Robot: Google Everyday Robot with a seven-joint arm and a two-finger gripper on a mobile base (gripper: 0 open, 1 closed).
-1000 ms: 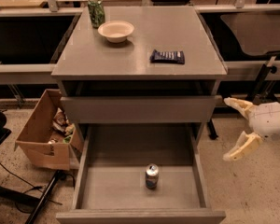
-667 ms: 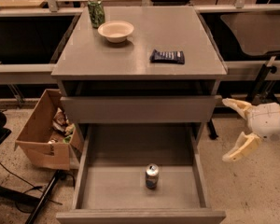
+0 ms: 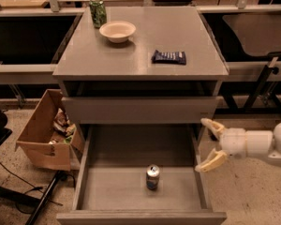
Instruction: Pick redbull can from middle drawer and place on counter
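The redbull can (image 3: 152, 177) stands upright on the grey floor of the open middle drawer (image 3: 112, 191), near its front and middle. The grey counter (image 3: 178, 32) is the cabinet top above. My gripper (image 3: 209, 144) is to the right of the drawer, just over its right wall, with its two cream fingers spread open and empty. It is to the right of the can and apart from it.
On the counter stand a green can (image 3: 98, 11), a cream bowl (image 3: 117, 31) and a dark snack packet (image 3: 168, 57). A brown cardboard box (image 3: 44, 131) with litter sits on the floor to the left. A closed drawer front (image 3: 136, 109) is above the open drawer.
My gripper has moved left, from out to the right of the cabinet to the right wall of the open drawer. The can has not moved.
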